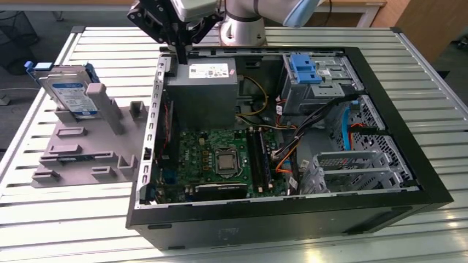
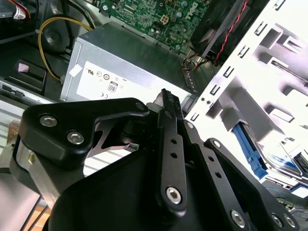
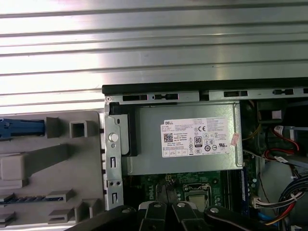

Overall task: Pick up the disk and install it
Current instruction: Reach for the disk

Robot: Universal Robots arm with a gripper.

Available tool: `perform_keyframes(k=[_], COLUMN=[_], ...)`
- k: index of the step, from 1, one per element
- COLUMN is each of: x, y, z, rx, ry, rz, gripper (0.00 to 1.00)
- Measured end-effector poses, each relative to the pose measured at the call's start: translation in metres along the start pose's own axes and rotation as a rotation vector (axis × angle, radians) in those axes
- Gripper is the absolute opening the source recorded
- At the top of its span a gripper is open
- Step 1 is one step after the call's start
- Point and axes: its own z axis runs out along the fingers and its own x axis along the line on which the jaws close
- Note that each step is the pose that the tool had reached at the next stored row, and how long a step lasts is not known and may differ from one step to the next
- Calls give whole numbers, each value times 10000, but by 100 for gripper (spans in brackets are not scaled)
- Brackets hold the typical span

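Observation:
The disk [image 1: 69, 94], a silver drive with a white-and-blue label in a blue bracket, stands on edge in the grey fixture [image 1: 87, 148] on the exterior view's left. Part of its blue bracket also shows in the second wrist view [image 2: 250, 151] and in the first wrist view [image 3: 21, 127]. My gripper [image 1: 179, 56] hangs over the back left corner of the open computer case [image 1: 380, 87], just above the grey power supply [image 1: 201, 87]. Its black fingers [image 3: 154, 211] are shut together with nothing between them. The gripper [image 2: 166, 96] is well apart from the disk.
Inside the case lie a green motherboard [image 1: 212, 159], bundled cables [image 1: 307, 131], a drive cage with a blue latch [image 1: 306, 68] and a metal bay cage [image 1: 351, 164]. The case and the fixture rest on a slatted metal table [image 1: 73, 219]. The arm's base [image 1: 241, 27] stands behind the case.

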Motion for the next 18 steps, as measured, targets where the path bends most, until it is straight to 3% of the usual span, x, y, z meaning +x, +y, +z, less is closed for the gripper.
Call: perform_keyframes(k=[18], x=[59], y=[-5], z=[8], rx=[-1], ry=[0], rz=[1], gripper=[11])
